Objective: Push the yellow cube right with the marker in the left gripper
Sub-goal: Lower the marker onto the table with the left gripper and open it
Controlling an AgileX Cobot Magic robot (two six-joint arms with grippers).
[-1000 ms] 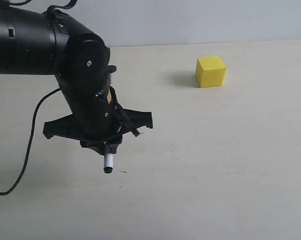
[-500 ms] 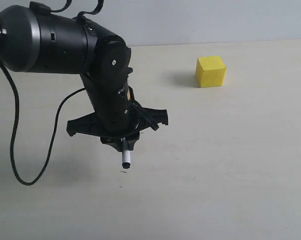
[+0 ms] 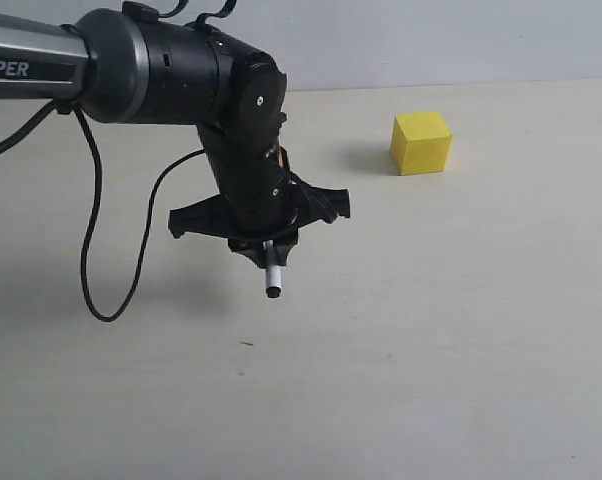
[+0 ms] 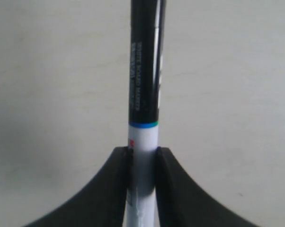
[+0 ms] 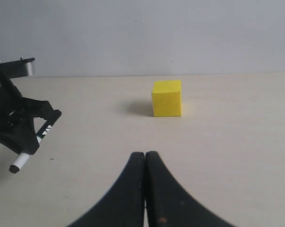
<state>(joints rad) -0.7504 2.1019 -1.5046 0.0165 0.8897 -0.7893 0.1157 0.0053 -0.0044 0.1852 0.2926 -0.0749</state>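
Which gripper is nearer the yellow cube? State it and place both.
Left, probably. The left gripper, shut on the marker, hovers left of the yellow cube, apart from it. The right gripper, shut, faces the cube but lies outside the exterior view.

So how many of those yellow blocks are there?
1. The yellow cube sits alone on the right side of the exterior view, well apart from the left tool gripping the marker. No other shows in any view.

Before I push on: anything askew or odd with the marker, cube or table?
Nothing stands out. The marker sits straight in the jaws of the left gripper, and the yellow cube rests flat on the table.
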